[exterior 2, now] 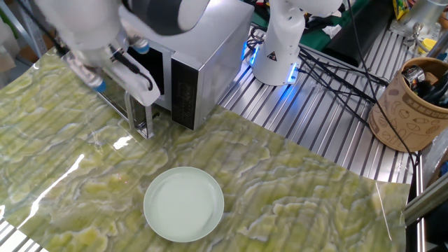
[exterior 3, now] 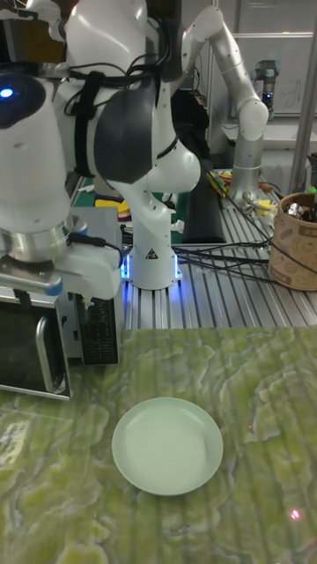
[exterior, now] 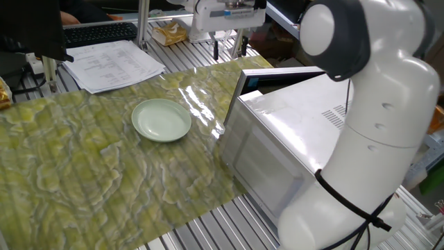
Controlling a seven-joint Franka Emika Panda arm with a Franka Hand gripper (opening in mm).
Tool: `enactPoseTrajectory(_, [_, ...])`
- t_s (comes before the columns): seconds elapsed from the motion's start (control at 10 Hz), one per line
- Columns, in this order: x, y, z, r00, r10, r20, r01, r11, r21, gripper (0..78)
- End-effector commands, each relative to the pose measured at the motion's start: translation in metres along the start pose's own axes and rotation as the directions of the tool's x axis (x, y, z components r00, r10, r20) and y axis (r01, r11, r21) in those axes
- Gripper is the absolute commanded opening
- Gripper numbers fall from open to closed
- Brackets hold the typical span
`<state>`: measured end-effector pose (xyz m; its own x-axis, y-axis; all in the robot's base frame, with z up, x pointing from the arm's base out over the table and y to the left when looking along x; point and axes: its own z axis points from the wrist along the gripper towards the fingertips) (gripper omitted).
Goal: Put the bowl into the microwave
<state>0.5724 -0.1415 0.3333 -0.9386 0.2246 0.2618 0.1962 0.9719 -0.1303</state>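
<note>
Green marbled worktop (exterior: 83,180), slatted metal at edges. Bowl (exterior: 161,119) flat near middle, untouched. Hand (exterior: 227,47) parted, empty, raised near far edge beside microwave (exterior: 277,149) door. Bowl toward near edge from hand, well apart; needs descent first.

Gripper (exterior: 227,48): only two dark fingers are seen below the white hand; they stand wide apart. In the tall fixed view the fingers are hidden behind the wrist housing.
Microwave (exterior 2: 203,59): its upper part is cut off by the top edge and partly covered by the arm; the interior cannot be made out.
Microwave door (exterior 3: 26,348): cut off at the left edge.
Arm (exterior: 368,132): its base is cut off by the bottom edge.
Papers (exterior: 111,62): the print is too small to be read.
Cup (exterior 2: 413,105): cut off by the right edge.
</note>
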Motion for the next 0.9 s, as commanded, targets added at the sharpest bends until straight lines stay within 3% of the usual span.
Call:
enactPoseTrajectory(0.1, [0.028,0.018,0.007,0.978,0.206,0.002,-0.206,0.978,-0.017,77.4])
enactPoseTrajectory(0.4, [0.045,0.025,0.020,0.961,0.275,-0.035,-0.275,0.962,0.007,77.4])
enactPoseTrajectory(0.9, [0.059,0.030,0.032,0.945,0.320,-0.074,-0.316,0.947,0.061,77.4])
